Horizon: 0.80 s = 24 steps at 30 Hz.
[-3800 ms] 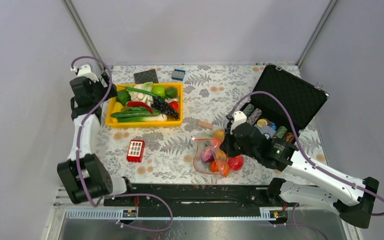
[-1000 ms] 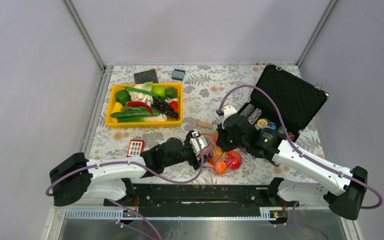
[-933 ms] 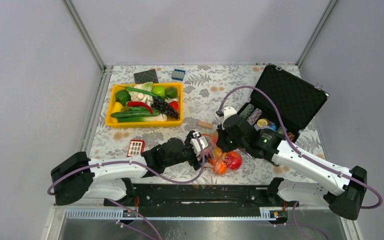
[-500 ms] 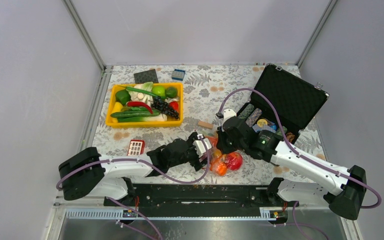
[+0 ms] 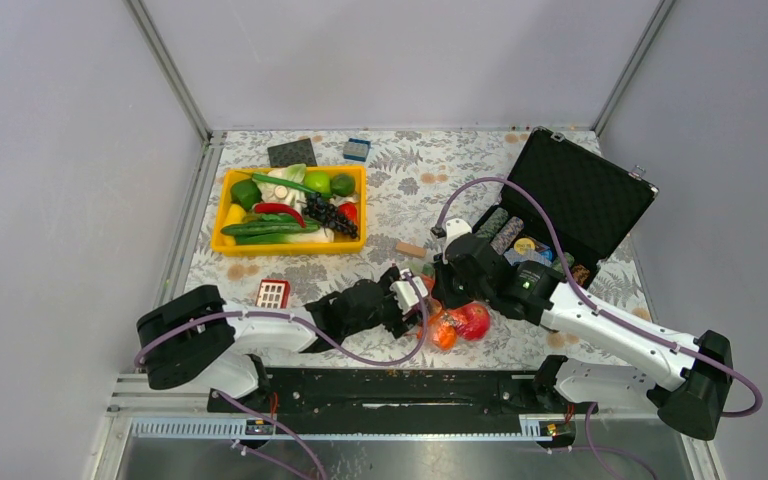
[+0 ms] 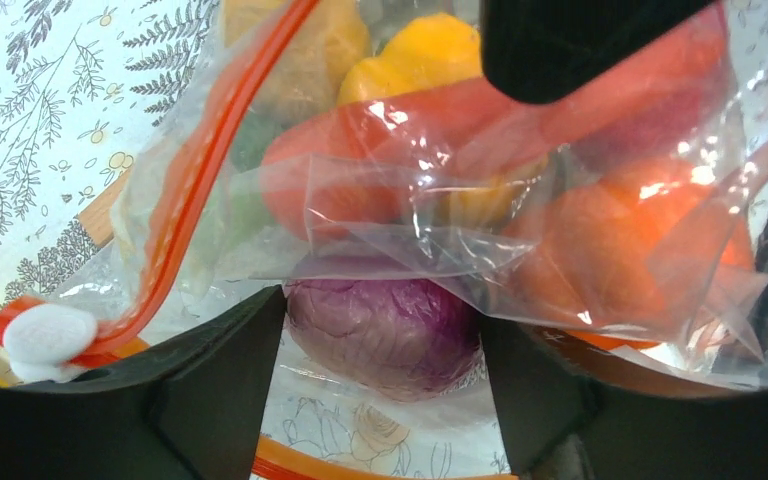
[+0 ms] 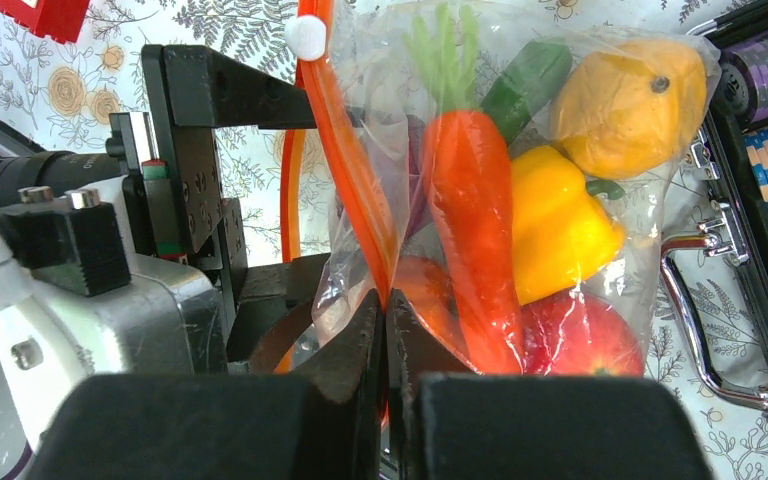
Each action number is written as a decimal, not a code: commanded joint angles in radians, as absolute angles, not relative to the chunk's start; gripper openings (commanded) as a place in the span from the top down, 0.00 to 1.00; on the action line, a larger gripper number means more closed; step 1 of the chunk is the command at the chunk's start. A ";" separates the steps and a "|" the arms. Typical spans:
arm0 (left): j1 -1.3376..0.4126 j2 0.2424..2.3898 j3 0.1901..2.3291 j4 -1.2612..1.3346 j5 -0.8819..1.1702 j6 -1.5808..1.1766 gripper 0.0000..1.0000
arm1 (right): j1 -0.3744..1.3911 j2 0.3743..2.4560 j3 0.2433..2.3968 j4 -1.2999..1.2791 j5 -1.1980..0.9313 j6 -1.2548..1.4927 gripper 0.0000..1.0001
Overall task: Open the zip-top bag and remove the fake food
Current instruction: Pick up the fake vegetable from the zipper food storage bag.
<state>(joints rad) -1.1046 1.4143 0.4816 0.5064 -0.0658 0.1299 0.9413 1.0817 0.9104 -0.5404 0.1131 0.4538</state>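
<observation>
Crinkled zip-top bag [image 7: 396, 120] veils fake food [image 7: 470, 210]; right gripper [image 7: 385, 303] pinches its strip, left gripper [image 6: 380, 345] spread

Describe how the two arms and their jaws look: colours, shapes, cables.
Both arms match. The left arm and right arm have white tubular links between bulky black joint housings. A loose purple cable loops along each. The jaws are matte black blocks with flat inner faces.
</observation>
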 commanded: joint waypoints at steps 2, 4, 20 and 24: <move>-1.106 1.429 0.493 0.647 -0.074 0.088 0.39 | 0.933 1.078 0.907 -0.526 0.116 0.461 1.00; -1.106 1.429 0.495 0.656 -0.067 0.083 0.45 | 0.933 1.078 0.904 -0.526 0.116 0.461 1.00; -1.106 1.100 0.437 0.402 -0.035 0.095 0.50 | 0.933 1.084 0.900 -0.527 0.155 0.473 1.00; -1.106 1.012 0.433 0.321 -0.005 0.092 0.50 | 0.932 1.099 0.909 -0.528 0.153 0.475 1.00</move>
<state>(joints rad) -1.1046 1.0801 0.4408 0.3820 -0.0433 0.0967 0.9413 1.0840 0.8989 -0.5396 0.1307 0.4614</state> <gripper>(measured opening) 0.621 0.022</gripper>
